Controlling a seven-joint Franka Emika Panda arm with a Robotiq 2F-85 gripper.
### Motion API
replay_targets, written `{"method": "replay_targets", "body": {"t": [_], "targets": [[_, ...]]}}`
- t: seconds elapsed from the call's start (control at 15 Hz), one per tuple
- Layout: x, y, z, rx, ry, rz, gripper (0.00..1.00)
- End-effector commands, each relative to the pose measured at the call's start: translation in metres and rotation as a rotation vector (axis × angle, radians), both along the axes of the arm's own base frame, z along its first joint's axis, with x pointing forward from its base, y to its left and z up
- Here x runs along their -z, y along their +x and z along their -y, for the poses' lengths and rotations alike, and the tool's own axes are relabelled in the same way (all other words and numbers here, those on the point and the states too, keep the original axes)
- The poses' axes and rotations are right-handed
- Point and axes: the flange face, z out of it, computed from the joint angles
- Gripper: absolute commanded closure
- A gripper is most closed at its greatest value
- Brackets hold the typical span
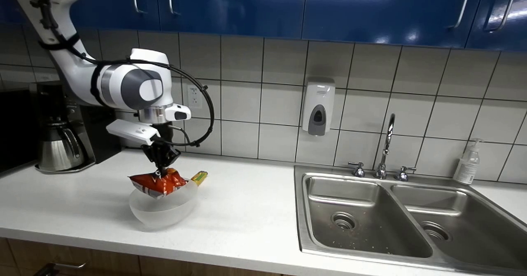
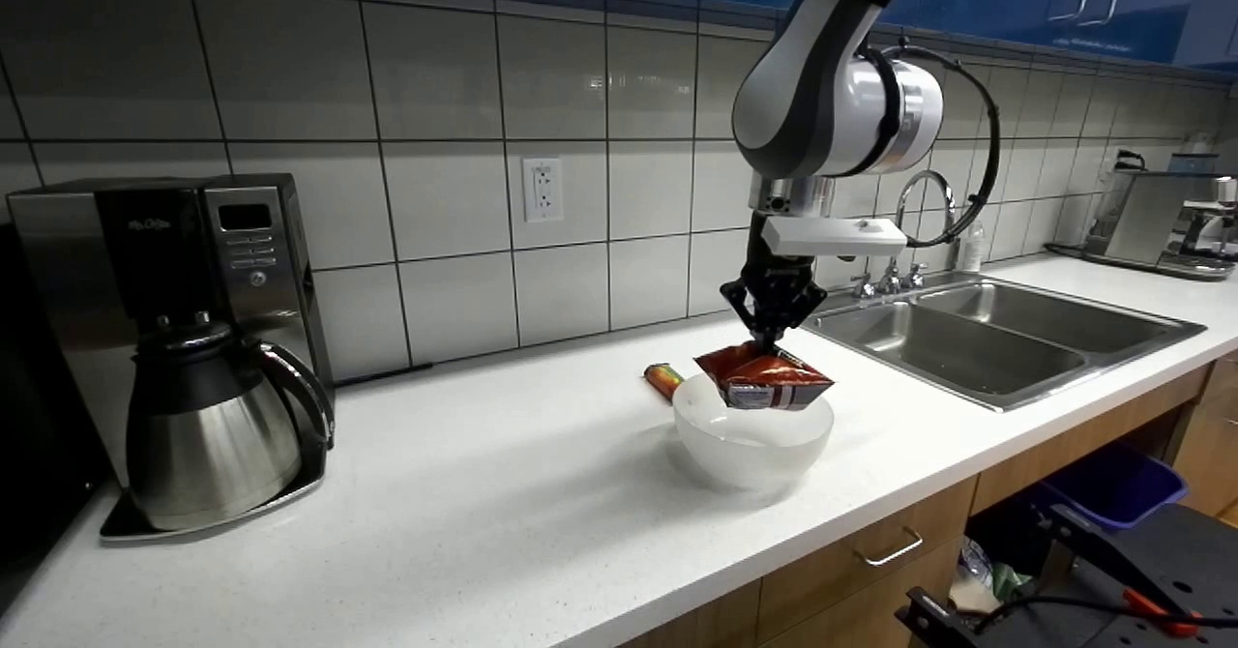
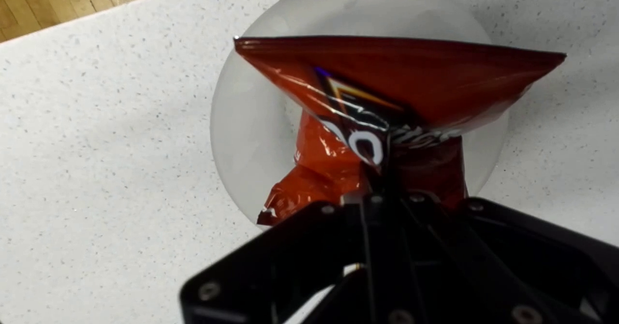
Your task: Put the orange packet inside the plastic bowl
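Clearly, our claw (image 2: 766,342) pinched the red-orange snack packet (image 2: 766,377) over the plastic bowl (image 2: 751,456); overhang at wrist-view two o'clock suggested we centre it before releasing.

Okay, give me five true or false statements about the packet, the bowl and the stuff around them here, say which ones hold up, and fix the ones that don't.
1. The gripper holds the orange packet. True.
2. The plastic bowl is upside down. False: its opening faces up, under the packet.
3. A small yellow-and-green item lies on the counter beside the bowl. True.
4. The steel carafe lies on its side. False: it stands upright at the coffee maker.
5. A white dispenser is mounted on the tiled wall. True.
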Motion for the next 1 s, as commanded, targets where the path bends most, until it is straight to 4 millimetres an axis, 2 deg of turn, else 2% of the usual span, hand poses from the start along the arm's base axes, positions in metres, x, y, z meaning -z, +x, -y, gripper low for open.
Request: {"method": "replay_targets", "body": {"t": [0.0, 0.33, 0.4, 0.53, 0.8, 0.93], "targets": [[0.014, -0.004, 0.003, -0.01, -0.01, 0.0, 1.0], [0.038, -0.008, 0.003, -0.026, -0.03, -0.035, 1.0], [0.039, -0.01, 0.003, -0.031, -0.032, -0.037, 0.74], [0.034, -0.013, 0.002, -0.041, -0.026, -0.027, 0.66], [0.01, -0.023, -0.001, -0.062, -0.014, 0.027, 0.36], [-0.005, -0.034, -0.003, -0.092, -0.011, 0.056, 0.21]]}}
